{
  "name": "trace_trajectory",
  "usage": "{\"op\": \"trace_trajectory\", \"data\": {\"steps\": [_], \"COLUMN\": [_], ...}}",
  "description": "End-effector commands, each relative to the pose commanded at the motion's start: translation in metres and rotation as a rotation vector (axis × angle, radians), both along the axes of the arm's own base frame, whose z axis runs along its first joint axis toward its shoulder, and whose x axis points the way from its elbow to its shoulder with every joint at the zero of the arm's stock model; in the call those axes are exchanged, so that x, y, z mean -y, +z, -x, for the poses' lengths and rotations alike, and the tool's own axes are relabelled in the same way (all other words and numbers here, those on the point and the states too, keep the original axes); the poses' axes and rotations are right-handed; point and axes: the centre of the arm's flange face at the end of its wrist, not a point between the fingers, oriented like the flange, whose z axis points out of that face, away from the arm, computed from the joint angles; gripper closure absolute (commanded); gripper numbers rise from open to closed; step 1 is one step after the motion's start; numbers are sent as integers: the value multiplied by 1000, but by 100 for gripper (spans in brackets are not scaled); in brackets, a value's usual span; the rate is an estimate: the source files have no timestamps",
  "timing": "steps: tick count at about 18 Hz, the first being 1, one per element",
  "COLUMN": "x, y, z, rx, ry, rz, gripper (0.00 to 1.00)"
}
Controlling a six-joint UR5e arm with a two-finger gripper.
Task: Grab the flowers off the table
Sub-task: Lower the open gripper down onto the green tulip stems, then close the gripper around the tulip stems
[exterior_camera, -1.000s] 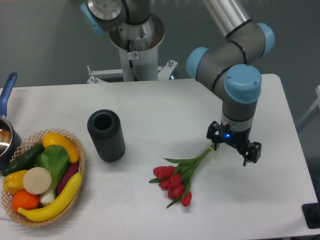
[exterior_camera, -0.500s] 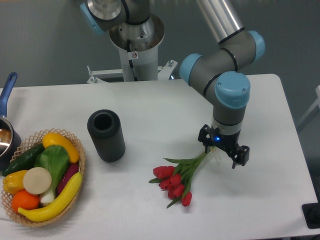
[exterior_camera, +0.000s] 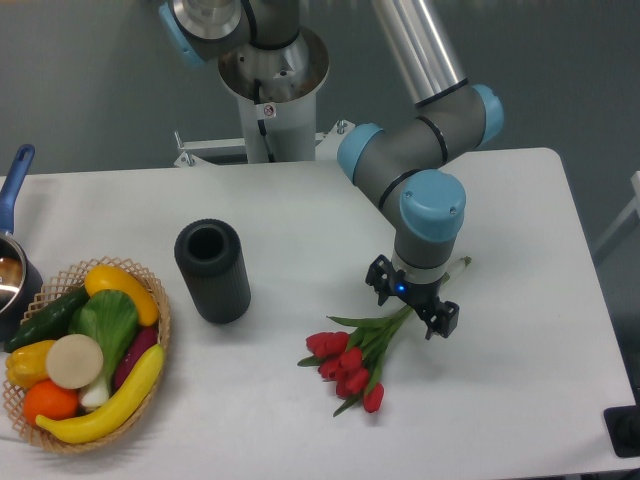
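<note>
Surface (exterior_camera: 300, 215): big white tabletop w/ rounded corners; carries everything here.
Arm: one UR5e, reaches down from top centre, wrist over the right-middle of the surface.
Pincer (exterior_camera: 412, 303): points down, directly above the stem part of the flowers; fingers look spread w/ a gap between, nothing held as far as I can see. If they touch the stems, I cannot tell.
Flowers (exterior_camera: 352, 362): lie flat on the surface, front-centre-right. Long axis is diagonal: red buds at lower left, pale stems go up to the right, pass under the pincer, stem ends come out beyond it.
Key relation: buds are down-left from the pincer; stems are just below it. I judge next move is approx. straight down, closing across the stems.
Basket (exterior_camera: 158, 300): wicker, far left; holds banana, orange, cucumber, leafy vegetable etc.
Cup (exterior_camera: 212, 270): dark cylinder, standing upright, inside looks empty.
Pot (exterior_camera: 12, 270): at left edge, blue handle; contents unclear.
</note>
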Motion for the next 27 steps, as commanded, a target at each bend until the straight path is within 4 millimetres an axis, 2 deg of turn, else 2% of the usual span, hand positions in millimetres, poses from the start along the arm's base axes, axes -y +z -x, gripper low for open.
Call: {"op": "trace_trajectory", "data": {"steps": [8,12,16,19,22,23,27], "x": [-6,-6,-6,-6,-6,-5,-6], "y": [-13,-15,-15,-15,-15,-14,-10], "z": [0,-1,-1,-1,-1,-2,-2], "rx": [7,10,9,10,10,11,5], "ry": [-5,-5,-1,-1,-1,0,-1], "rz": [6,8,9,10,10,10,4], "gripper": [1,25,44,64,71,76,81]}}
